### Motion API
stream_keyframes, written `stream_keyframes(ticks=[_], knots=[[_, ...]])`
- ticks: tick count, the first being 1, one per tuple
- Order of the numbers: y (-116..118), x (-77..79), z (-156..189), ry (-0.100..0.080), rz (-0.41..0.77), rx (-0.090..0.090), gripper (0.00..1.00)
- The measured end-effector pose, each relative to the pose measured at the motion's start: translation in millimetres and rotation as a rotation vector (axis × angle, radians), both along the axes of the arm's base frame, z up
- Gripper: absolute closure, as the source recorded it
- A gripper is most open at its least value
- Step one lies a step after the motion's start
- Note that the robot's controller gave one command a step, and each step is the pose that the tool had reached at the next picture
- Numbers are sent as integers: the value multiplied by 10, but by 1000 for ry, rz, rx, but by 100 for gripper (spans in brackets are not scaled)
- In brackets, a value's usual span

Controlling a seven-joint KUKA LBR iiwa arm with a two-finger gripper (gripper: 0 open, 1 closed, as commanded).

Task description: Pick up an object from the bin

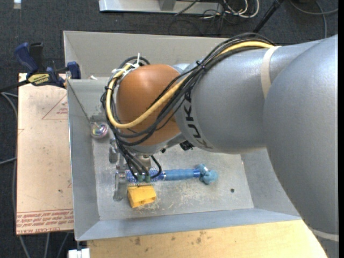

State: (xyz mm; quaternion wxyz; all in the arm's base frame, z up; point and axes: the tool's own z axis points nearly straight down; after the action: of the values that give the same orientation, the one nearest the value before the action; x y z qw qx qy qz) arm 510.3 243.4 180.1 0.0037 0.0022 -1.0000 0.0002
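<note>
**End effector low over the yellow block, grasp not yet confirmed**

The arm [258, 101] reaches across the bin [226, 195] from the right, and its orange cover [145, 104] and looped cables hide much of the bin's middle. The end effector [129, 183] sits low by the floor of the bin, close to the corner where the left wall meets the near edge. Just beside it, toward the near edge, lies a yellow block [141, 196]. The block appears to touch the tool's lower end, or nearly so.

Whether the end effector is released or clenched cannot be told, because the wrist and cables crowd that spot. The block shows no sign of being lifted and looks to rest flat on the floor.

2 other things lie loose. A blue rod [183, 174] with a knobbed head runs from just beside the end effector out toward the right wall. A small round shiny thing [98, 129] sits against the left wall, well apart from the block.

Judged from this, the step in hand is the descent or closing stage of a grasp, with the yellow block the likeliest target. The next move calls for a firm hold on the block and then a straight lift. The lift must keep clear of the blue rod's near end and of the nearby left wall.
</note>
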Motion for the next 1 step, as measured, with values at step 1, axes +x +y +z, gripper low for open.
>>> stream_keyframes(ticks=[1], knots=[[-1031, -120, -1125, -4, 100, 0, 0]])
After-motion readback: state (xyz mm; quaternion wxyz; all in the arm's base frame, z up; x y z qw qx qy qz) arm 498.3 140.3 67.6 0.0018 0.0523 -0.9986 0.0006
